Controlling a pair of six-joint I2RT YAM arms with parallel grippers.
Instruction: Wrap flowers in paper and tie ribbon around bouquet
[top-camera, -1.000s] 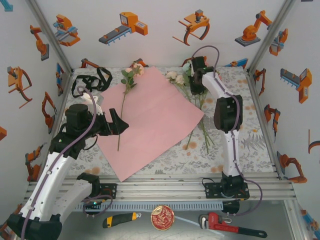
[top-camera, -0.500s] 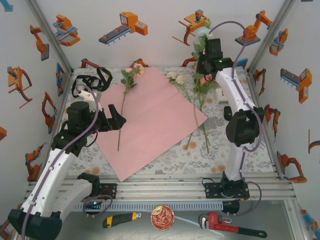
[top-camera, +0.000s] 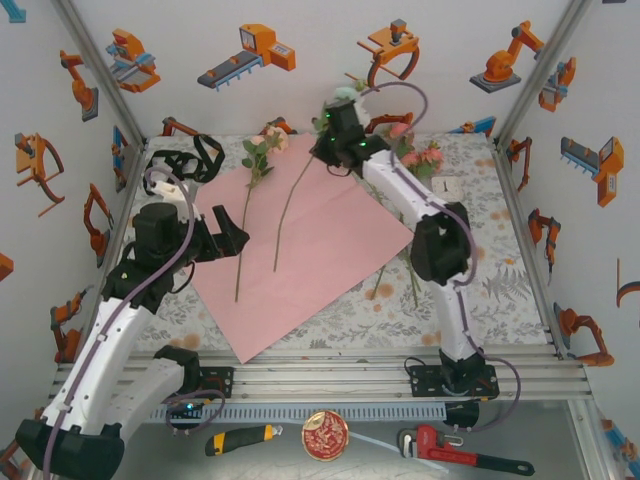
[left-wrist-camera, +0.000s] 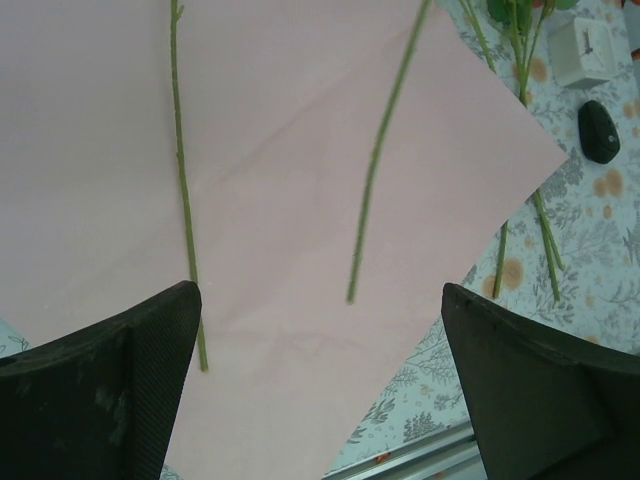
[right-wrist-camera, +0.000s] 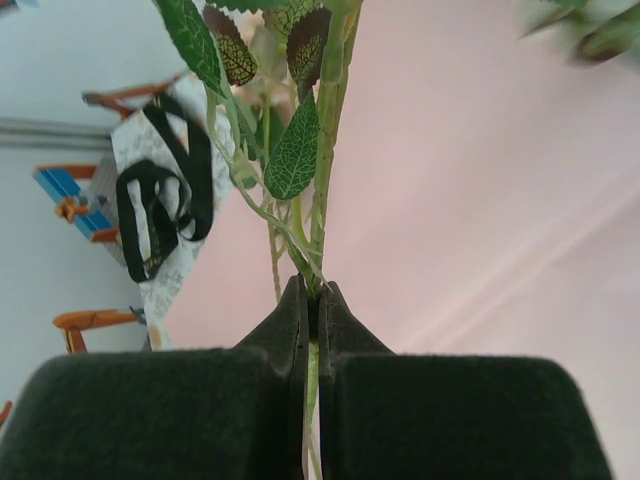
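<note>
Paper (top-camera: 330, 230) carries one flower stem (top-camera: 243, 235), a second stem (top-camera: 295, 210) hangs pinched in the right gripper (right-wrist-camera: 312, 295); left gripper (left-wrist-camera: 318, 290) gapes wide.

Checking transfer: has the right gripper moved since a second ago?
Yes: right gripper went left, from the right edge of the pink paper sheet to its far corner.

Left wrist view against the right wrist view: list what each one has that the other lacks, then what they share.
Left wrist: the open left gripper, a second stem lying flat, loose stems on the tablecloth. Right wrist: the right gripper shut on the flower, its leaves, the ribbon. Both: the pink paper and the held flower's stem.
</note>
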